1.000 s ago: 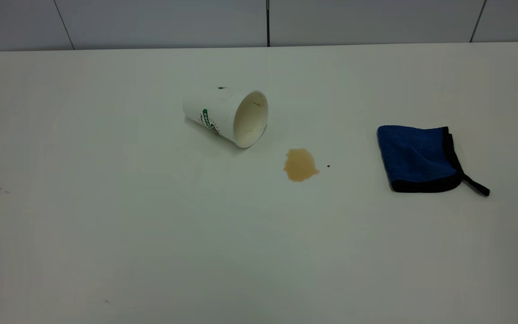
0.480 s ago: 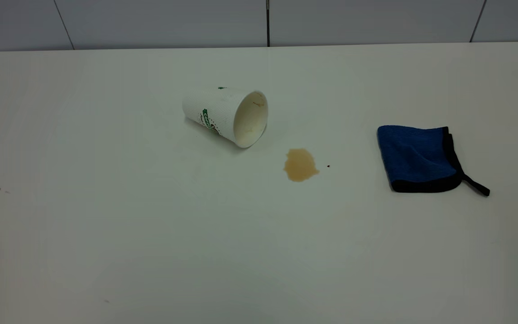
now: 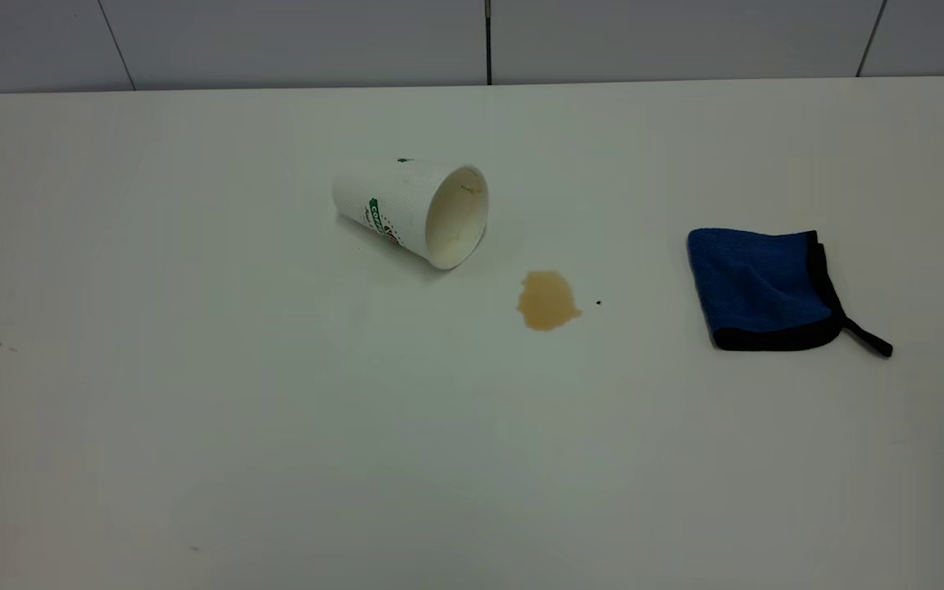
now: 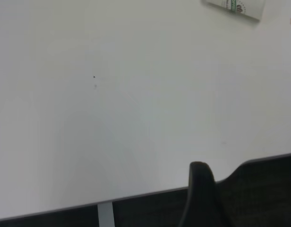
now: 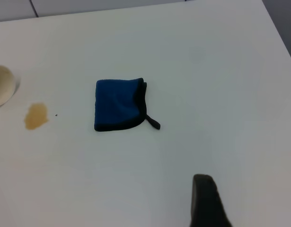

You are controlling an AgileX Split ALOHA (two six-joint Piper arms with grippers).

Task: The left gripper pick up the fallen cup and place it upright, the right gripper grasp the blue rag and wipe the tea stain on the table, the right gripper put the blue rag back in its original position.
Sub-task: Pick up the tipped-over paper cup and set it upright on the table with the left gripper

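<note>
Nothing gripped yet. Well apart from the left gripper (image 4: 202,198), back at the edge of the table (image 3: 193,451): the cup (image 3: 410,211), on its side near mid-table, long axis slanting, mouth toward the stain (image 3: 547,300), base away to the left. White, dimpled, green lettering, cream inside. Beyond the stain, flat and folded, the blue rag (image 3: 759,287), nearer the right gripper (image 5: 207,201). Open or shut, either gripper: cannot tell.

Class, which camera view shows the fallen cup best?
The exterior view: the whole cup shows, lying on its side with its mouth visible. The left wrist view catches only its wall; the right wrist view only its rim.
</note>
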